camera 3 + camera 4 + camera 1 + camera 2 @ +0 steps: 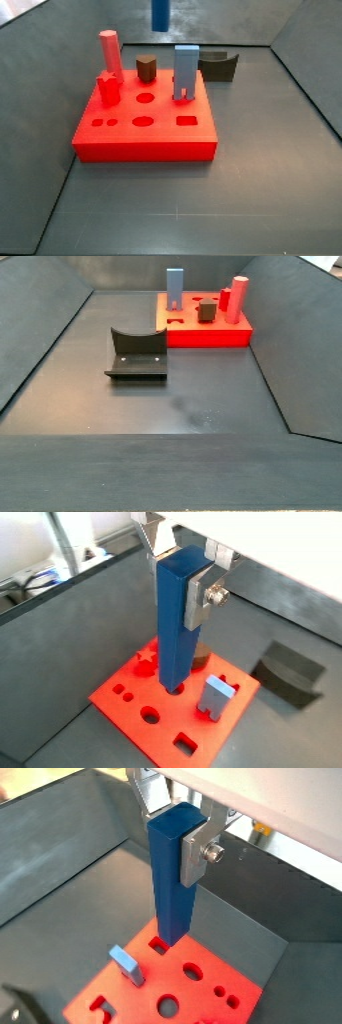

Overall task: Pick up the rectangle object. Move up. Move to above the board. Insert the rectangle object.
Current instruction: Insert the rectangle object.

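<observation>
In both wrist views you see the pincer (187,574) (182,830) clamping the blue bar (178,622) (174,878) upright above the red board (134,707) (201,993). In a side view, the bar's lower end (159,14) hangs over the red board.

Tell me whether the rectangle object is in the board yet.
Not yet: the gripper holds the rectangle object upright above the board.

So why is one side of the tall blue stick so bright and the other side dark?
In both wrist views light hits one face of the rectangle object, held in the end effector, so that face looks bright and the neighbouring face is shaded. In a side view only its lower end shows, cut off by the frame edge, above the board.
</observation>
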Robot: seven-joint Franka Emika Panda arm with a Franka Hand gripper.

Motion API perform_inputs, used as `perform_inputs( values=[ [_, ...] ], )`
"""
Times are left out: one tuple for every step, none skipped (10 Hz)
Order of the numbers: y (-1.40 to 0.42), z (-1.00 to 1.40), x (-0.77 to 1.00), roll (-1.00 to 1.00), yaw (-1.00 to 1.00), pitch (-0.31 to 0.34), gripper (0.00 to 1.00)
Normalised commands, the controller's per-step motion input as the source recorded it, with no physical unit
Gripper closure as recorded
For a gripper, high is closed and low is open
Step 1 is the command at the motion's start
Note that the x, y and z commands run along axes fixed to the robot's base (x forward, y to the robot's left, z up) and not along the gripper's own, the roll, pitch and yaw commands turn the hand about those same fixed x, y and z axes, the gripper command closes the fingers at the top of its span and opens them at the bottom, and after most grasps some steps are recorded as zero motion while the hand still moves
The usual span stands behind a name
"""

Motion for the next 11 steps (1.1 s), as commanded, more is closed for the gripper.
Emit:
perform_inputs(
  values=[
    [-0.07,-0.07,0.42,0.00,-0.67,0.000,1.00],
    [-0.07,-0.08,0.48,0.00,-0.62,0.000,1.00],
    [-0.07,-0.07,0.53,0.00,-0.59,0.000,1.00],
    [-0.04,-0.07,0.55,0.00,-0.58,0.000,1.00],
    [-0.02,-0.11,0.53,0.00,-0.60,0.000,1.00],
    [0.00,-0.19,0.52,0.04,-0.61,0.000,1.00],
    [0.00,-0.24,0.43,0.06,-0.68,0.000,1.00],
    [0.00,-0.23,0.28,0.04,-0.82,0.000,1.00],
    [0.00,-0.20,0.11,0.01,-0.97,-0.006,1.00],
    [0.00,-0.20,0.07,0.00,-1.00,-0.009,1.00],
    [0.00,-0.20,0.06,0.00,-1.00,-0.006,1.00]
  ],
)
